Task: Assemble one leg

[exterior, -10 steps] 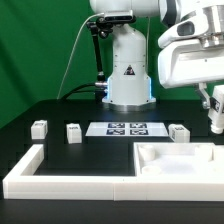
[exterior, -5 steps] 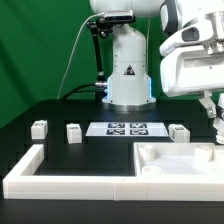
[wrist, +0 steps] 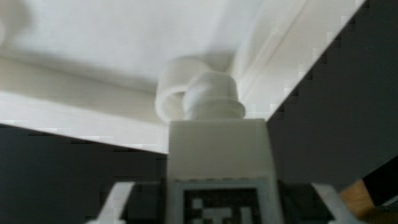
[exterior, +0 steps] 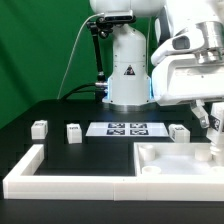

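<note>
Claw (wrist: pixel 217 200) gripping leg (wrist: pixel 219 150), tag (wrist: pixel 217 210) cut off

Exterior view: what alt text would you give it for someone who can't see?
A robot hand, gripping a small leg, hangs over a big white tray at the exterior view's right, on a black table. Behind, three loose legs and a marker board lie in a row.

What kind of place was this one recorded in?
Probably a robotics lab bench: a green backdrop, a black table with a tagged marker board, and a fixed arm whose gripper holds a tagged leg.
</note>
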Controlling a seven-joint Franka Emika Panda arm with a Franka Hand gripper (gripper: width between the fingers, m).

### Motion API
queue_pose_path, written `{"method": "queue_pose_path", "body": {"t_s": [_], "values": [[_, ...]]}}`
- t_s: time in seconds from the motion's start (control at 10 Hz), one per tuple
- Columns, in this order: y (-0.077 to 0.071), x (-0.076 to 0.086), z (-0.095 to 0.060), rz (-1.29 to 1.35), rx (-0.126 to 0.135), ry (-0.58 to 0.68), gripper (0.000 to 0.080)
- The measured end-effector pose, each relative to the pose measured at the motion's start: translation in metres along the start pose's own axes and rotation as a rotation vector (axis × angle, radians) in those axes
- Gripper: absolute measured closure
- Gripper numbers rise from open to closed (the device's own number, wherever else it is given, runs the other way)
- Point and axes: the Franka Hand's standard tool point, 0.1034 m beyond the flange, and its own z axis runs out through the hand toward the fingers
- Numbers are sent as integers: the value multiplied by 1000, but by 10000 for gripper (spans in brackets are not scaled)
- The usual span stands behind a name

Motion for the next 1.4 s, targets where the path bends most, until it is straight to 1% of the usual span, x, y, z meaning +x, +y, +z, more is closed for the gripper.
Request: {"method": "queue_pose_path", "body": {"t_s": [0.3,0.6,0.8,1.0,1.4], "values": [[-1,3,9,2,5,-1,509],[2,4,22,12,7,-3,509],[4,10,28,15,1,23,509],[9,12,30,22,-9,44,509],[17,11,28,31,-21,54,509]]}}
